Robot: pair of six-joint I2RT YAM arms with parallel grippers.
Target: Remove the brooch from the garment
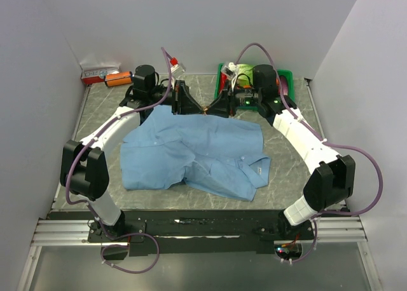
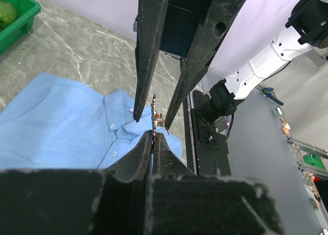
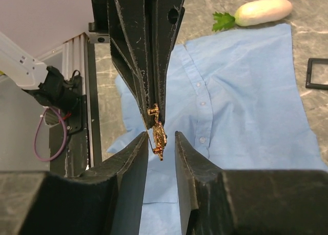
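**A:** What does the left gripper (image 3: pixel 151 121) have?

**B:** Its two fingers are pressed together on the brooch (image 3: pixel 158 136). This is a tiny coppery-gold ornament, pinched at the very tips and sticking out just past them.

**A:** And the right gripper (image 2: pixel 152 122)?

**B:** It faces the left one, tip to tip. Its fingers stand apart, one on either side of the brooch, so the ornament sits in the gap between them. One finger is just beside it and the other a little farther off. I cannot tell whether either touches it.

**A:** Where is the shirt from there?

**B:** The light blue shirt (image 1: pixel 191 154) lies spread and wrinkled on the marbled table (image 1: pixel 102 113), below both grippers and toward the arm bases. From above, the meeting fingertips sit at its far edge. A row of white buttons (image 3: pixel 203 102) runs under the right gripper's fingers.

**A:** Is the brooch off the cloth?

**B:** It looks raised above the fabric. I cannot tell whether any thread is caught on it.

**A:** Anything else nearby?

**B:** A white radish (image 3: pixel 261 12) with green leaves lies at the shirt's edge behind the left gripper. A green tray (image 2: pixel 23 22) sits behind the right gripper.
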